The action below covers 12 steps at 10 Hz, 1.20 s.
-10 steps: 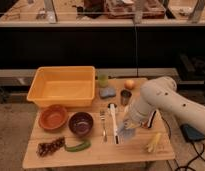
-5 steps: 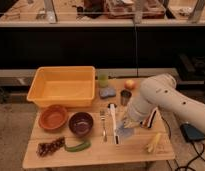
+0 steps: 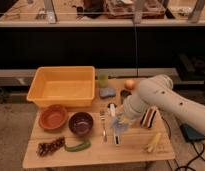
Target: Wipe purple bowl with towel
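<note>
The purple bowl (image 3: 81,123) stands empty on the wooden table (image 3: 96,155), left of centre, beside an orange bowl (image 3: 53,116). My gripper (image 3: 121,120) is well above the table's middle, about a bowl's width to the right of the purple bowl. A pale bluish cloth that looks like the towel (image 3: 119,129) hangs from the shut gripper, held in its fingers. My white arm (image 3: 161,97) reaches in from the right and hides the table behind it.
A yellow tub (image 3: 62,86) sits at the back left. A fork (image 3: 102,125) and a white utensil (image 3: 113,109) lie between the bowl and the gripper. Behind are a blue sponge (image 3: 107,92), a green cup (image 3: 102,80) and an orange (image 3: 129,84). A green pepper (image 3: 78,146) lies in front.
</note>
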Each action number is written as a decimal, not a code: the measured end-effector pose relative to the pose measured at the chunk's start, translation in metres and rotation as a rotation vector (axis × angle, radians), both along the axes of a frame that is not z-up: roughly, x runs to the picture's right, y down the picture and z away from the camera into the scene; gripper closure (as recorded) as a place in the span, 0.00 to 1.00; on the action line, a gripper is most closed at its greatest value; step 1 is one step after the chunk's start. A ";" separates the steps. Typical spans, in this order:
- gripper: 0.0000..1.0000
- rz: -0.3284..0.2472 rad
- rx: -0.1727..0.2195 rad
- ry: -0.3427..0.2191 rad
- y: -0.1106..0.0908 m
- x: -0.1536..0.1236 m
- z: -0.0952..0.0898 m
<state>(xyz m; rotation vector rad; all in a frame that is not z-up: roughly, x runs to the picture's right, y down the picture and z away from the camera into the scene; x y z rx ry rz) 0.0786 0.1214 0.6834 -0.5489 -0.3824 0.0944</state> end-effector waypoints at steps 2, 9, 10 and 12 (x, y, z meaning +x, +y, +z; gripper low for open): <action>1.00 0.173 0.026 0.035 -0.031 -0.031 0.028; 1.00 0.405 0.041 0.027 -0.069 -0.099 0.057; 1.00 0.387 0.037 0.006 -0.065 -0.101 0.055; 1.00 0.349 0.025 -0.040 -0.046 -0.122 0.046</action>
